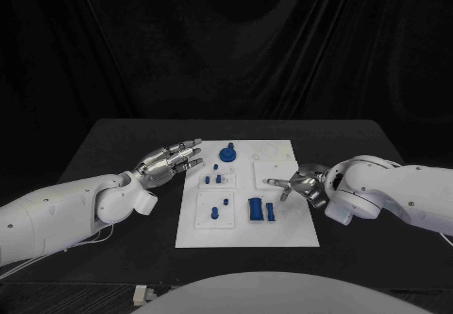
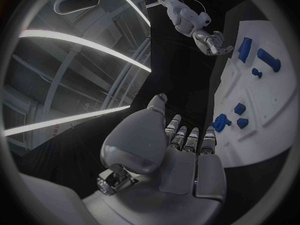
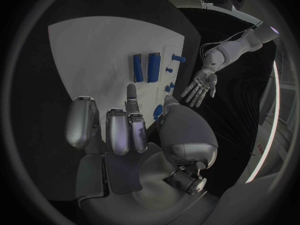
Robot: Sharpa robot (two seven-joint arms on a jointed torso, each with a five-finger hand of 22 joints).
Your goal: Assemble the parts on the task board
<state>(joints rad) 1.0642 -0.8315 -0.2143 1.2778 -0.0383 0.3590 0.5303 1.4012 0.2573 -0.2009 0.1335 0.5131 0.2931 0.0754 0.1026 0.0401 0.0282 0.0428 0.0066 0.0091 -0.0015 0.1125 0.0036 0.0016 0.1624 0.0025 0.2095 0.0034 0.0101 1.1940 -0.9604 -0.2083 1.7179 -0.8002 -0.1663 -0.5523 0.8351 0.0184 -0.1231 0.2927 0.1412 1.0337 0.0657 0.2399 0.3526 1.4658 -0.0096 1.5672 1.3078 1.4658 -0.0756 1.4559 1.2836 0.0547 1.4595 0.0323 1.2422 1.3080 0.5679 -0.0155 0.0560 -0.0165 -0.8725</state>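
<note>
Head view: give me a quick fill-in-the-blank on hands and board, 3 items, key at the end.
1. The task board is a ____ plate on the black table.
2. The left hand hovers with its fingers spread, holding ____.
3. The right hand reaches over the board's ____ edge, as the head view shows it.
4. The small parts on the board are ____ in colour.

Missing words: white; nothing; right; blue

The task board (image 1: 283, 229) lies mid-frame on the table (image 1: 113, 140). The parts (image 1: 260, 209) sit on its left half and just right of its middle. The left hand (image 1: 172, 161) hovers at its upper-left edge, the right hand (image 1: 300, 184) over its right edge.
</note>
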